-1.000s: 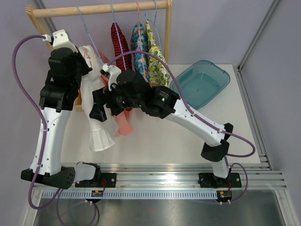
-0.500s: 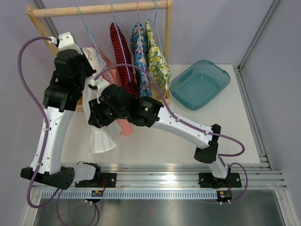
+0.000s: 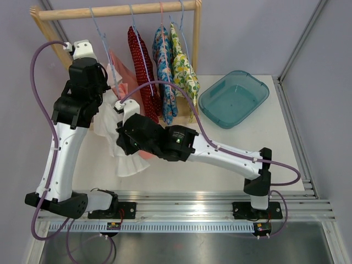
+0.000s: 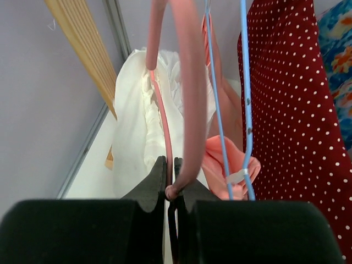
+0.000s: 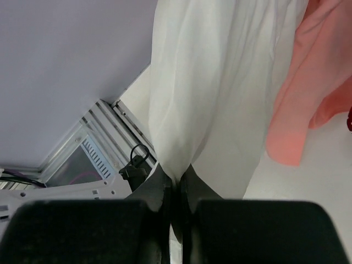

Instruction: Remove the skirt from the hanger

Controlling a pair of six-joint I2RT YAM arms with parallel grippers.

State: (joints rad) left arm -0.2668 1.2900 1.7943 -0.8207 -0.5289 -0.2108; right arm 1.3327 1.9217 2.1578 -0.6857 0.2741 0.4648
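Jaws of the left gripper [image 4: 171, 187] clamp the pink hanger [image 4: 190, 82]; the right gripper [image 5: 177, 181] pinches a fold of the white skirt [image 5: 209, 82] hanging beside a peach garment [image 5: 308, 99].

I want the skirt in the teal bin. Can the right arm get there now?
Probably yes: bare table lies between the right gripper and the teal bin on its own side. But it is shut on the white skirt, which seems still on the pink hanger.
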